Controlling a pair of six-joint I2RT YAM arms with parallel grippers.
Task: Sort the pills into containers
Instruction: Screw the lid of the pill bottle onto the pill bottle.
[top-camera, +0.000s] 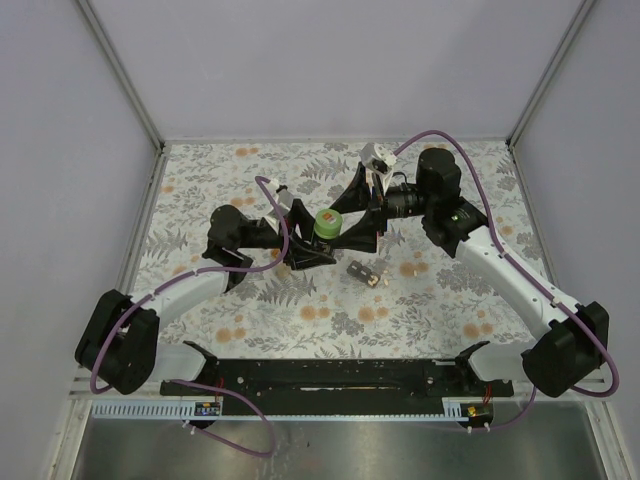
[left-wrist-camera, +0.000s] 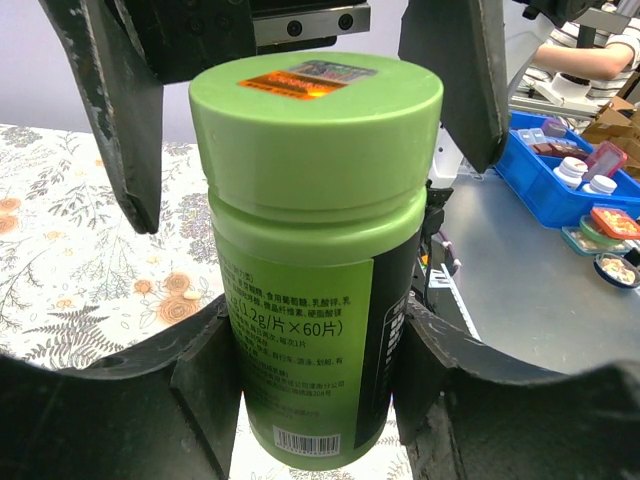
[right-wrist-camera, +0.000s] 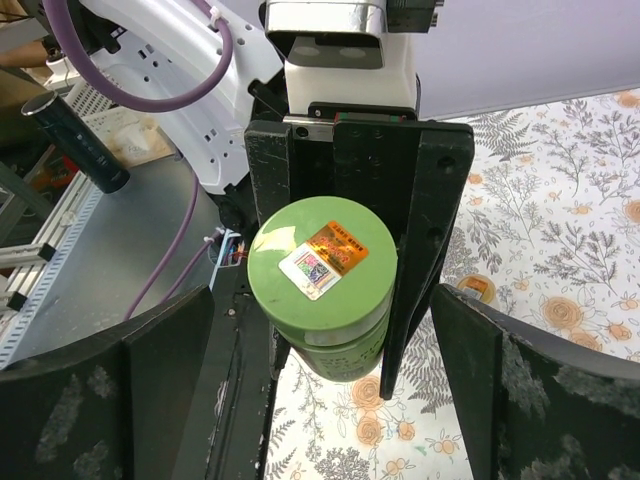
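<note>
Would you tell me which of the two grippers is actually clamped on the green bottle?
The left gripper: its fingers press both sides of the green bottle, while the right gripper stands wide open around the lid, not touching it.

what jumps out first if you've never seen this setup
A bright green bottle with a shiny sticker on its lid stands out mid-table, clamped upright by the left tool. The right tool gapes wide on either side of the lid without touching it, above a flowered table.
</note>
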